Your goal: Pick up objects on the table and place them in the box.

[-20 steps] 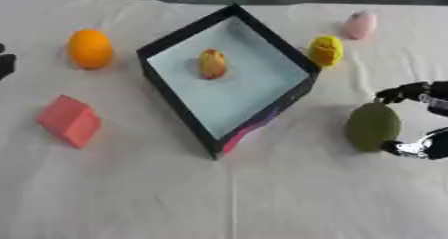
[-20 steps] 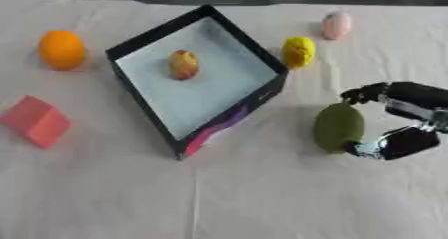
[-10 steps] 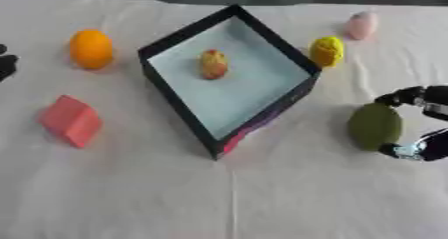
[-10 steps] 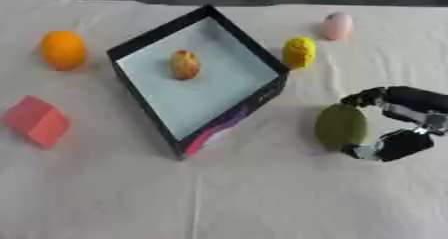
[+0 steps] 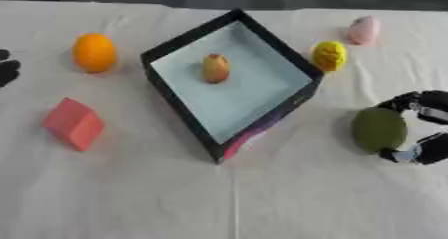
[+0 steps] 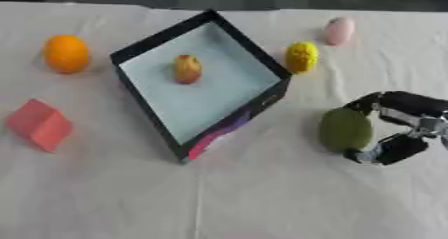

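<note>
Around: my right robot hand [image 6: 398,128] sits at 4 o'clock from the box [image 6: 171,42]; a yellow knobbly fruit [image 6: 302,56] and a pink egg shape [image 6: 338,30] lie at 2 o'clock of the box.
Shapes: olive-green object [image 6: 345,129] smooth, oval; red block [image 5: 73,123] angular; orange [image 5: 94,52] round.
Axis: olive oval's length runs 9 to 3.
Grip: my fingers curl round the olive-green object on the table [image 5: 262,193].
Box: holds one small fruit [image 5: 216,68].
Left robot hand [image 5: 7,69]: at 9 o'clock edge, fingers unclear.

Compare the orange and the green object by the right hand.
The orange is bright orange; the green object is dull olive. The orange lies left of the box, untouched; the green object lies right of it, with the right hand curled round it. The green object looks somewhat larger. Both are rounded, rest on the table, and are outside the box.
</note>
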`<state>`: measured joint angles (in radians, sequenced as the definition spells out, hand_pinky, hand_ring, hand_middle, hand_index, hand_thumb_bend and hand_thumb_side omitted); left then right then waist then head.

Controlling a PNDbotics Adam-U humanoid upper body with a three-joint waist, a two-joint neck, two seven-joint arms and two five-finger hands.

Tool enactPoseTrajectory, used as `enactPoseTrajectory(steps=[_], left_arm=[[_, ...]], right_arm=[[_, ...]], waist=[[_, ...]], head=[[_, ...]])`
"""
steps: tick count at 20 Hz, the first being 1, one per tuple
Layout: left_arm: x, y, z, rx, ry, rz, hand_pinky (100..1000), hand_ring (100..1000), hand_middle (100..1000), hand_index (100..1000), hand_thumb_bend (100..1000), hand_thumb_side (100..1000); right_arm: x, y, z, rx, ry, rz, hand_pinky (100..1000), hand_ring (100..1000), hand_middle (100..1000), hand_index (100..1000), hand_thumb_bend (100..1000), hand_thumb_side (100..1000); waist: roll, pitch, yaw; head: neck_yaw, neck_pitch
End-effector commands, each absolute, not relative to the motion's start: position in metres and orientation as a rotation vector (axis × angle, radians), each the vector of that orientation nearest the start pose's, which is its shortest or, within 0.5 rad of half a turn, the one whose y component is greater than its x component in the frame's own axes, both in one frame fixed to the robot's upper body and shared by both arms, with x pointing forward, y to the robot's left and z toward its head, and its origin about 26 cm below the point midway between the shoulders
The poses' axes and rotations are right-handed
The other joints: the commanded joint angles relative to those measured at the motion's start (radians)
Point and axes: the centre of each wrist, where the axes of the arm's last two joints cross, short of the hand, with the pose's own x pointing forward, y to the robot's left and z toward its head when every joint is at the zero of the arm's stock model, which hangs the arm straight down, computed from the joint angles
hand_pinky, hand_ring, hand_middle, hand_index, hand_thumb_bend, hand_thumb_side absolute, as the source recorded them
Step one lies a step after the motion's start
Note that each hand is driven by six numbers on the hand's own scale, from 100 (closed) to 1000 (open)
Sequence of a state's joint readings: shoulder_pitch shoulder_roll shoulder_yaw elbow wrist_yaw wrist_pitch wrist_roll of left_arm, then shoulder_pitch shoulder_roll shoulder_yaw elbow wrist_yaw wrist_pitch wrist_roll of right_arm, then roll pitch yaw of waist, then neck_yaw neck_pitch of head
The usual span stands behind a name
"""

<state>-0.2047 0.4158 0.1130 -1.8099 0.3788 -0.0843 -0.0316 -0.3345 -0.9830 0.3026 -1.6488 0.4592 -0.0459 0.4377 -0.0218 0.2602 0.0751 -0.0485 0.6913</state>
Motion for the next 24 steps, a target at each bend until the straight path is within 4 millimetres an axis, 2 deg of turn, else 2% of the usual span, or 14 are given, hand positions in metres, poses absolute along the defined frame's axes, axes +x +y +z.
enactPoseTrajectory(steps=[1,6,12,18,24], left_arm=[[0.309,0.331,0.162,-0.027,-2.139,-0.141,891,775,724,848,100,739],[0.309,0.330,0.162,-0.028,-2.137,-0.146,891,775,724,848,100,740],[0.309,0.331,0.163,-0.027,-2.138,-0.145,891,776,722,848,100,736],[0.309,0.332,0.164,-0.027,-2.141,-0.140,891,776,723,848,100,732],[0.307,0.334,0.167,-0.022,-2.157,-0.114,891,777,724,846,100,718]], right_arm=[[0.330,-0.366,0.184,-0.724,-1.212,1.626,827,730,668,838,428,406],[0.333,-0.367,0.184,-0.714,-1.283,1.547,767,614,562,738,303,269],[0.332,-0.362,0.191,-0.731,-1.458,1.415,759,566,507,682,141,165],[0.325,-0.353,0.208,-0.718,-1.587,1.378,760,554,501,681,100,139],[0.323,-0.331,0.250,-0.680,-1.779,1.364,764,538,490,666,100,100]], waist=[[0.001,-0.016,0.001],[0.002,-0.016,0.000],[0.000,-0.019,-0.001],[-0.002,-0.024,-0.002],[-0.006,-0.032,0.000]], head=[[-0.004,-0.019],[-0.004,-0.019],[-0.004,-0.018],[0.001,-0.013],[0.014,0.003]])
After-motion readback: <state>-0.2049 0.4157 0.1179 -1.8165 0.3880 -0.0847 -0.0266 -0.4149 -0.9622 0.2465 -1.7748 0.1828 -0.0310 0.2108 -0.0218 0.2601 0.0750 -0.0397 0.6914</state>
